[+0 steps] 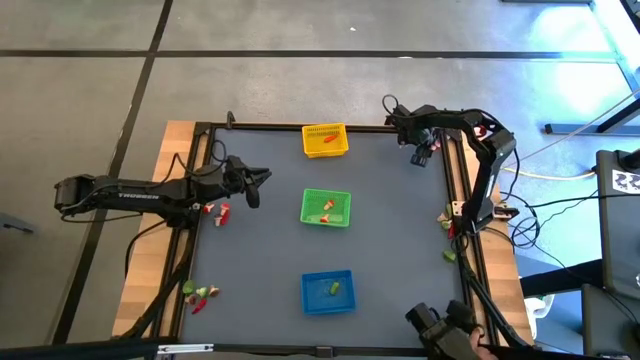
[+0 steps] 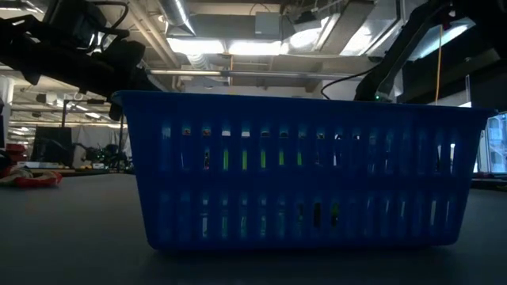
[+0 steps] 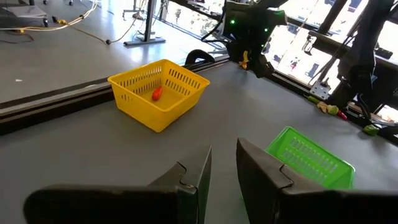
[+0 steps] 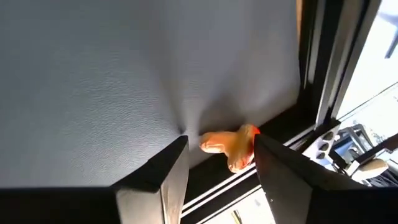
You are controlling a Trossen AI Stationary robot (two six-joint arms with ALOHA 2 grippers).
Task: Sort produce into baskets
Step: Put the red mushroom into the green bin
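Right tool (image 4: 217, 155) | fingers clamped on orange-red produce piece (image 4: 229, 147) | above table's far-right corner

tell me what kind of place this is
Probably a robotics lab or workshop. Two robot arms work at a framed table on a bare floor, cables trail beside it, and the low view shows an open ceiling with exposed ducts and strip lights.

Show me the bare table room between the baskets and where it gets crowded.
Bare mat lies between the yellow basket, green basket and blue basket, and right of them. Crowded: produce beside the left hand and along the right rail.
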